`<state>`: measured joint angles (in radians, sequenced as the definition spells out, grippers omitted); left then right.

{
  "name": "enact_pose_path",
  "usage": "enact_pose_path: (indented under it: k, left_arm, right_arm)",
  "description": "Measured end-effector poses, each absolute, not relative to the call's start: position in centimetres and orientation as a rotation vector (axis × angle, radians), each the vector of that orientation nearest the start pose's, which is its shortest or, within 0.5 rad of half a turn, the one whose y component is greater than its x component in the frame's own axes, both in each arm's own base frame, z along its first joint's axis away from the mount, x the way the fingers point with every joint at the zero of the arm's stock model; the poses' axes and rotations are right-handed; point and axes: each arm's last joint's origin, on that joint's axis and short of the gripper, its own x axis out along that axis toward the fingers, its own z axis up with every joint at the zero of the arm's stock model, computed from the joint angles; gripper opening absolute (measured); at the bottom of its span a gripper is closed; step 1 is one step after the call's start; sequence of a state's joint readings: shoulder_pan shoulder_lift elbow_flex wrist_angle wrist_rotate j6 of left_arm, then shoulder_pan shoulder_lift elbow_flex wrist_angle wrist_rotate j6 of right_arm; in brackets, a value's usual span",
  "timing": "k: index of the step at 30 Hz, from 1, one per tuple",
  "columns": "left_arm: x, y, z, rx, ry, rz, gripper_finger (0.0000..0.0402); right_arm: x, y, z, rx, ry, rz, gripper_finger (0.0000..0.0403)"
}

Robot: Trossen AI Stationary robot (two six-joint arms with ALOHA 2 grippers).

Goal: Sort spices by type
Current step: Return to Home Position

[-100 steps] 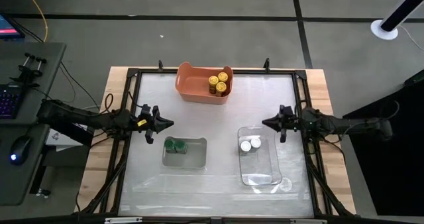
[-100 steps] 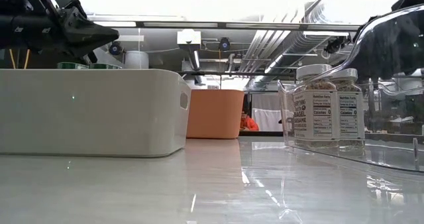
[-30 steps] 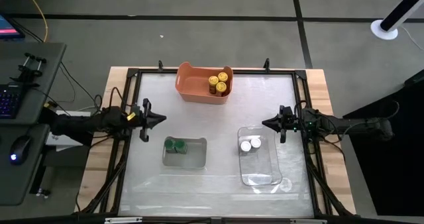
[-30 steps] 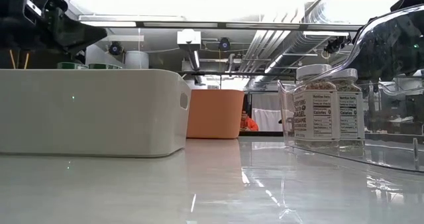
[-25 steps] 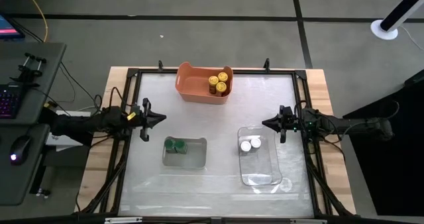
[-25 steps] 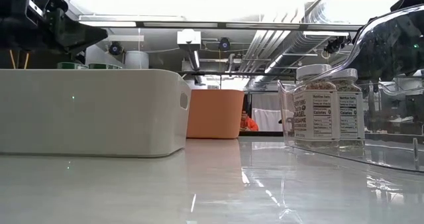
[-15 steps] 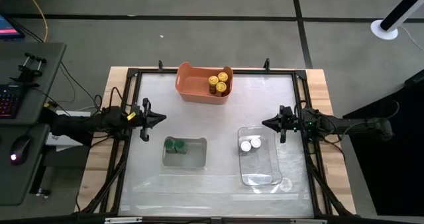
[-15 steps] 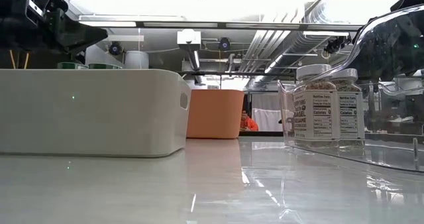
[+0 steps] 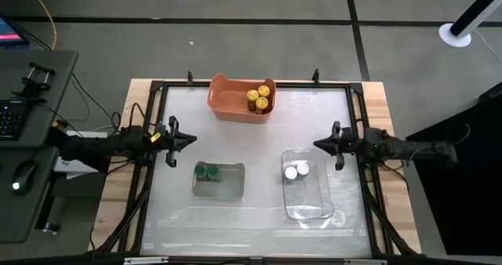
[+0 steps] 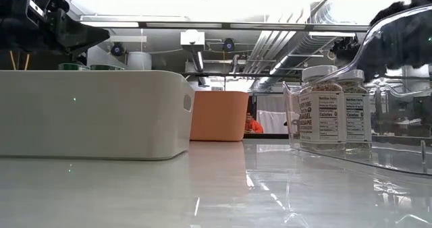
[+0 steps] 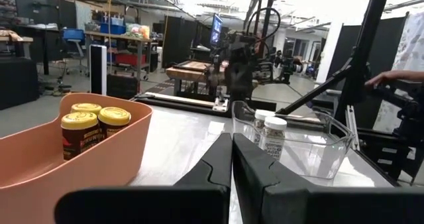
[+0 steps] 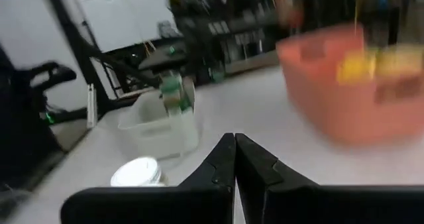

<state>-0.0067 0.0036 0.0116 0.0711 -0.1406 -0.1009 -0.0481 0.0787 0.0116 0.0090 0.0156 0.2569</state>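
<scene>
Orange bin (image 9: 227,102), grey bin (image 9: 232,179), clear tray (image 9: 311,199): we see spice jars in each.
Yellow-capped jars (image 9: 259,96) sit in orange, green-capped jars (image 9: 207,171) in grey, white-capped jars (image 9: 296,171) in clear. The left gripper (image 9: 189,141) and right gripper (image 9: 317,145) are pinched closed, empty, one at each side.

A robotics lab or workshop: bare silver ceiling ducts (image 10: 273,42), and cluttered wooden workbenches (image 11: 191,72) far ahead of the left gripper (image 11: 232,138).

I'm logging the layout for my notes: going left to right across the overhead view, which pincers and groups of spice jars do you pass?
From the left: left pincer → green-capped jars → yellow-capped jars → white-capped jars → right pincer.
</scene>
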Motion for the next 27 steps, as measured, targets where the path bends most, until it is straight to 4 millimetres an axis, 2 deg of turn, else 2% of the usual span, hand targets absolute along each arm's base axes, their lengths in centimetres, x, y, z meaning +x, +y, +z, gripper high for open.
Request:
enact_pose_path:
  k: [4,6,27]
  left_arm:
    - [9.67,0.34,17.4,-0.106,-0.085,0.13,0.0]
    - [9.68,0.34,17.38,-0.106,-0.083,0.13,0.0]
    - [9.69,0.34,17.37,-0.106,-0.082,0.13,0.0]
  right_arm:
    - [9.67,-0.44,17.02,-0.068,-0.033,-0.047,0.0001]
    - [9.68,-0.47,16.82,-0.131,-0.013,-0.057,0.0001]
    - [9.78,-0.24,16.73,-0.132,-0.004,-0.028,0.0001]
